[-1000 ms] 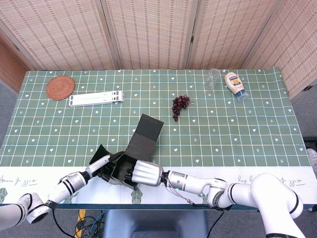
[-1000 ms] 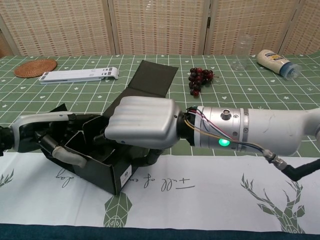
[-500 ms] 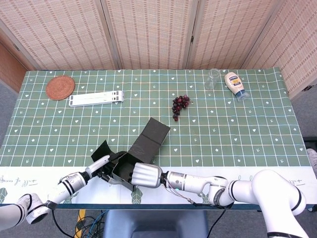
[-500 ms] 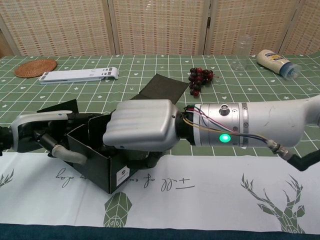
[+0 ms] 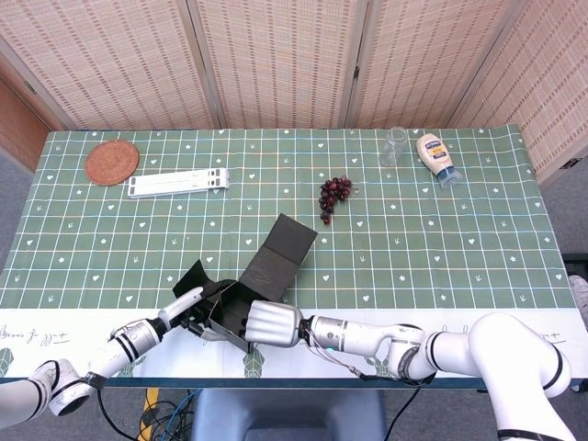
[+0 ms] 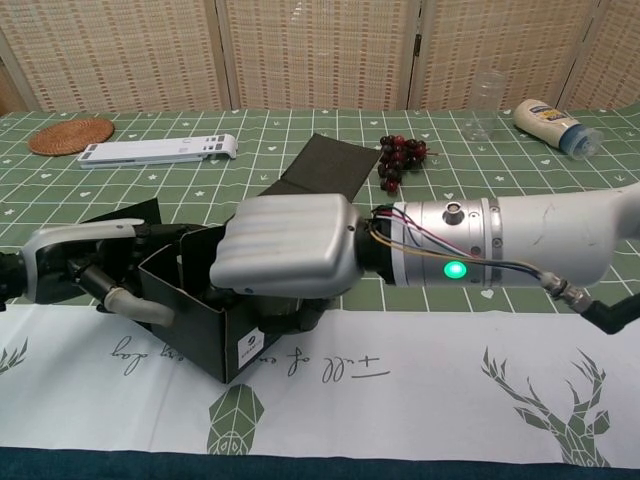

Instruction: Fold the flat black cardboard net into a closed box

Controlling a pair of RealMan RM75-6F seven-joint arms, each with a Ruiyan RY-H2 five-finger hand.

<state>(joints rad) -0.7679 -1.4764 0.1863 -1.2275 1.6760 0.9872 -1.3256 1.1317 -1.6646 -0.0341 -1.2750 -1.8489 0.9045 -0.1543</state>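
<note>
At the desk's six-o'clock edge, one half-folded black box is gripped by both hands: left hand, right hand; one grape bunch lies at twelve o'clock.

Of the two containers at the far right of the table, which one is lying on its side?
The mayonnaise bottle lies on its side; the clear glass beside it stands upright.

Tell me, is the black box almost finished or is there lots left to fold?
About halfway, it seems. Done: the black cardboard box already has upright walls and an open top. In hand: the left hand holds its left side and the right hand covers its right side. Left: the long lid flap lies open toward the grapes and needs folding over and tucking shut.
</note>
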